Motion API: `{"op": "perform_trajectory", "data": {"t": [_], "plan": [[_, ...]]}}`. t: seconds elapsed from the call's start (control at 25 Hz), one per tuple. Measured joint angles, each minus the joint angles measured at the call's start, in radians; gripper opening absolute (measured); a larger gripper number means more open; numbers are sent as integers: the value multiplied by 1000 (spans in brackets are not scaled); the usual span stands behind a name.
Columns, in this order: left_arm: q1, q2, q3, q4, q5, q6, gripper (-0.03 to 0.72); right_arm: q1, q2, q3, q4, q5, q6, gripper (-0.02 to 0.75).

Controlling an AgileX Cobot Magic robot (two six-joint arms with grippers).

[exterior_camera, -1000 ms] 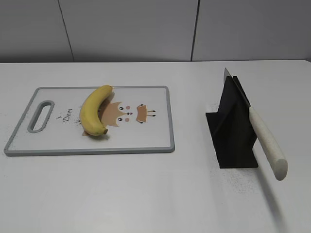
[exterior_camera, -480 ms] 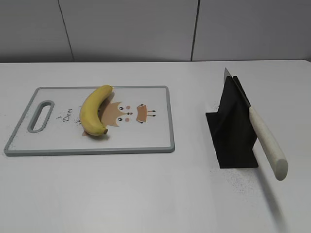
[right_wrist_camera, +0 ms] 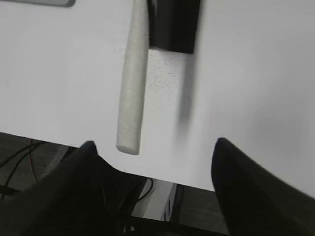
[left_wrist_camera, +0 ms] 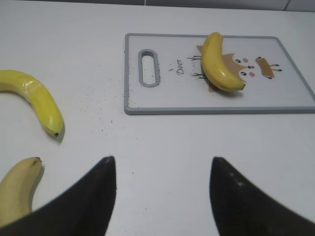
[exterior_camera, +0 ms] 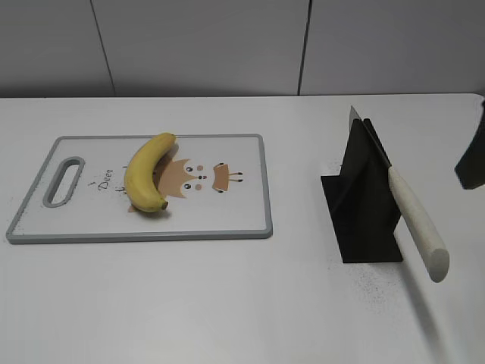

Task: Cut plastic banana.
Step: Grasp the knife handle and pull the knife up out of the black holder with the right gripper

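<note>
Nothing cut yet. Nearest, both grippers spread wide and empty: right gripper (right_wrist_camera: 153, 162) over pale, matte knife handle (right_wrist_camera: 132, 78), left gripper (left_wrist_camera: 162, 194) high over table (exterior_camera: 227, 303). Farther, black angular stand (exterior_camera: 364, 205); smooth, curved, whole plastic banana (exterior_camera: 148, 173) on grey-rimmed cutting board (exterior_camera: 227, 208)

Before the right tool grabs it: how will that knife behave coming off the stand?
The knife leans on the black stand, handle overhanging, unsupported; a sideways nudge would probably tip it off. The handle looks speckled and matte, so likely decent grip. It is rounded, so it may roll if dropped on the table. The right tool is open.
</note>
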Motion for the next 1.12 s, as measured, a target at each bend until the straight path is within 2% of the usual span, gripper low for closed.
{"op": "perform_trajectory", "data": {"t": [0.24, 0.36, 0.88, 1.12], "plan": [[0, 0, 0, 0, 0, 0, 589, 147, 92, -13, -60, 0, 93, 536], [0, 0, 0, 0, 0, 0, 589, 180, 142, -14, -88, -1, 139, 536], [0, 0, 0, 0, 0, 0, 589, 194, 335, -19, -113, -79, 190, 515], [0, 0, 0, 0, 0, 0, 589, 194, 390, -21, -119, -99, 213, 443]]}}
